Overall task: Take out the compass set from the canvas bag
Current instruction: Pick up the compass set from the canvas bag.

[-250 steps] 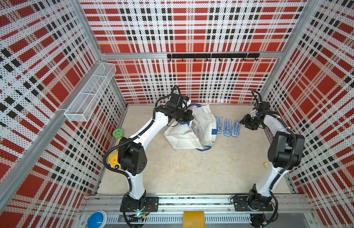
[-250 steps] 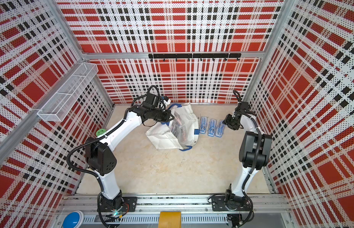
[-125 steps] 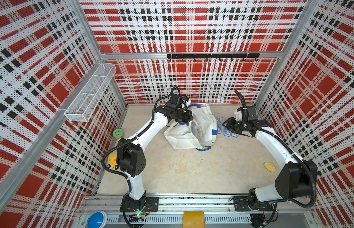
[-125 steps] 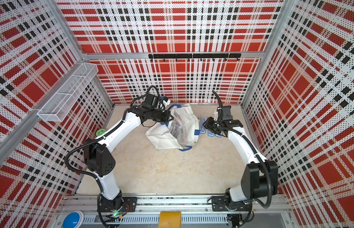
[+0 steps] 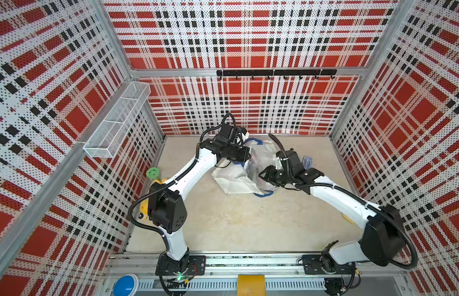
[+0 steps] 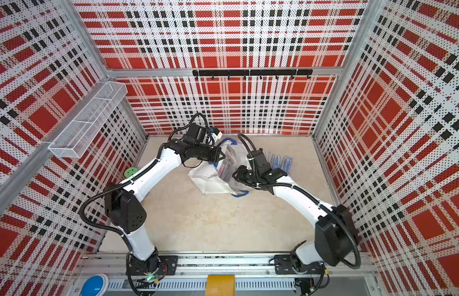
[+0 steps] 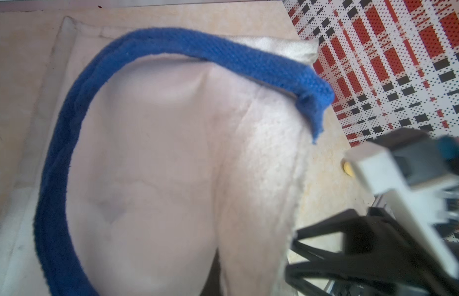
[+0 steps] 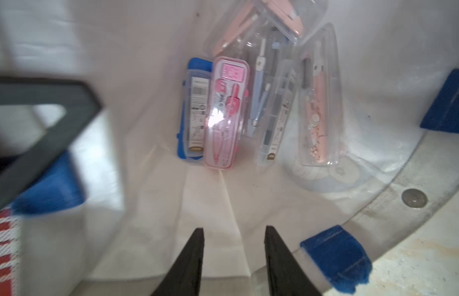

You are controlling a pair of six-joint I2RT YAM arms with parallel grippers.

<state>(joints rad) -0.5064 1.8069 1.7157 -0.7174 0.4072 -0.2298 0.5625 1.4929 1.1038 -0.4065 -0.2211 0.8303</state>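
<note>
Clear hard plastic, likely light and slick: pink compass set lies inside bag, near worktop's far edge. Pinch across narrow sides; right gripper apart at mouth, left gripper closed on bag rim.

Around me stand red-plaid perforated walls, a white wire basket on one, a black hook rail behind, a beige floor beneath.

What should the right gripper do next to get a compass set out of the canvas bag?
Probably ease the right gripper deeper into the canvas bag toward the pink compass case. Its jaws stand apart and empty at the mouth, the case lies further in, and the left gripper holds the rim open.
</note>
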